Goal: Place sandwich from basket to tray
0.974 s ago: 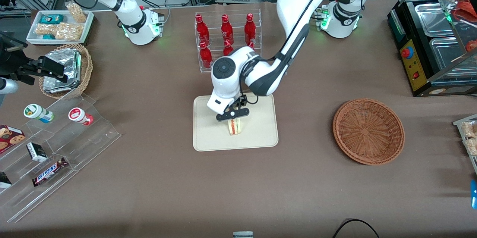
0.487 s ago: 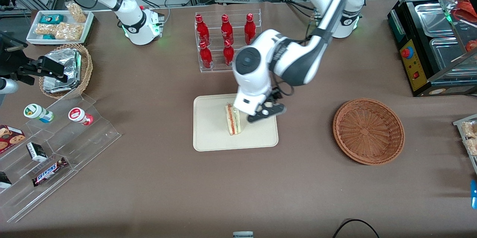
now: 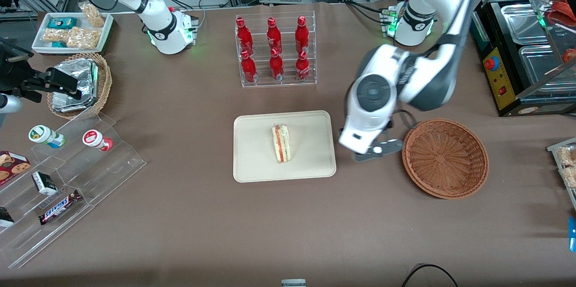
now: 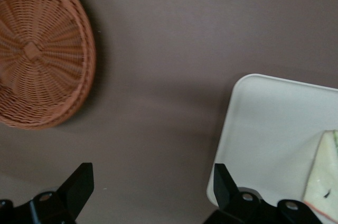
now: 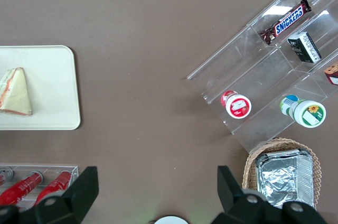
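The sandwich [image 3: 281, 144] lies on the cream tray [image 3: 256, 156] with its red and green cut side up. The right wrist view also shows the sandwich [image 5: 15, 93] on the tray [image 5: 53, 86]. My gripper [image 3: 377, 150] hovers over bare table between the tray and the reddish-brown basket [image 3: 444, 158], which holds nothing. It is open, with nothing between its fingers. In the left wrist view the gripper [image 4: 151, 187] sits between the basket [image 4: 37, 49] and the tray [image 4: 274, 129], and a corner of the sandwich [image 4: 325, 176] shows.
A clear rack of red bottles [image 3: 275, 48] stands farther from the camera than the tray. Toward the parked arm's end are a tan basket with foil packs [image 3: 81, 84], a white snack tray [image 3: 72, 30] and acrylic shelves [image 3: 67, 174]. A black food warmer [image 3: 526, 53] stands at the working arm's end.
The gripper let go of the sandwich, rose and swung off the tray toward the basket. The sandwich stays lying on the tray.
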`<control>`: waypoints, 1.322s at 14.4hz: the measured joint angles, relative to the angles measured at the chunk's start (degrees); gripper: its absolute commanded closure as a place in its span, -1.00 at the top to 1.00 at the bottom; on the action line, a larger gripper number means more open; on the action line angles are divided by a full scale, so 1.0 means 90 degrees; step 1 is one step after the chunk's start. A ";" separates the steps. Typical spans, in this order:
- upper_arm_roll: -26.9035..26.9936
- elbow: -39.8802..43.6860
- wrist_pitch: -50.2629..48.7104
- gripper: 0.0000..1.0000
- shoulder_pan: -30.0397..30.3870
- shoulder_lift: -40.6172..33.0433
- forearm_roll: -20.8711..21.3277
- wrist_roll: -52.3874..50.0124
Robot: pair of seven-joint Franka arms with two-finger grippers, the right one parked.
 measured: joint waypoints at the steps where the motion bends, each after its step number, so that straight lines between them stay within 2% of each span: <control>1: 0.0001 -0.0155 -0.0001 1.00 0.0153 -0.0187 -0.0014 0.0241; 6: -0.0019 -0.0880 -0.0104 1.00 0.0893 -0.1101 -0.0193 0.1685; 8: -0.0196 -0.1016 -0.0448 1.00 0.1423 -0.1436 -0.0391 0.2433; 13: -0.0704 -0.1041 -0.1014 1.00 0.2548 -0.2056 -0.0446 0.3887; 16: -0.0778 -0.0972 -0.1201 1.00 0.2931 -0.2360 -0.0445 0.4534; 19: -0.0752 -0.0804 -0.1204 1.00 0.3144 -0.2538 -0.0444 0.4703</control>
